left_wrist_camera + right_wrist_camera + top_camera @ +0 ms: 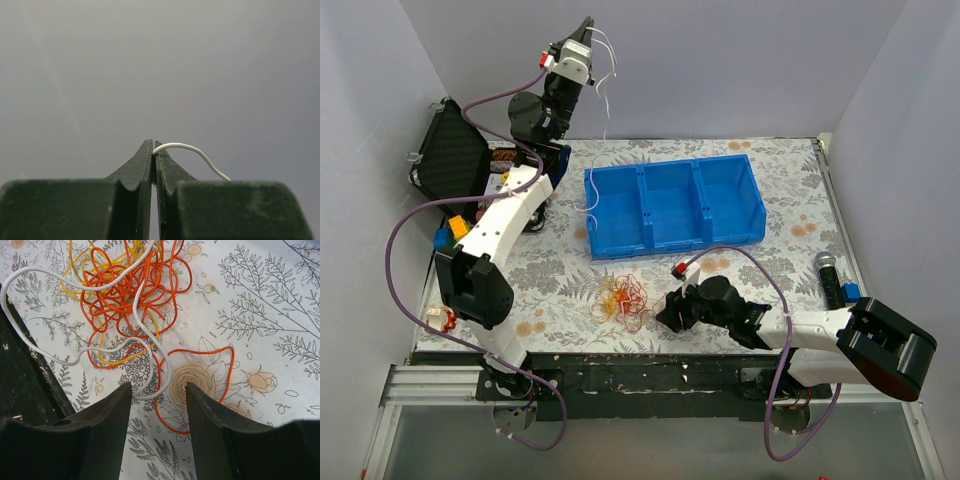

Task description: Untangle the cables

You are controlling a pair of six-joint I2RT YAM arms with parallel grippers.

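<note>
The cable tangle (pixel 622 297) lay just left of the spread right pincer (pixel 666 307); the left pincer (pixel 153 145), upper frame, clamped 1 white cable (pixel 185 145).

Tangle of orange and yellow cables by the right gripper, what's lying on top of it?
A thin white cable crosses over the orange and yellow loops, then curls toward the open right gripper. How the lower strands interlock is covered.

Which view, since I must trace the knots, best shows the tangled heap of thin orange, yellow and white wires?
Right wrist: the heap is close up, strands separable. Top external shows it small. Left wrist shows only one pinched thin white wire.
</note>
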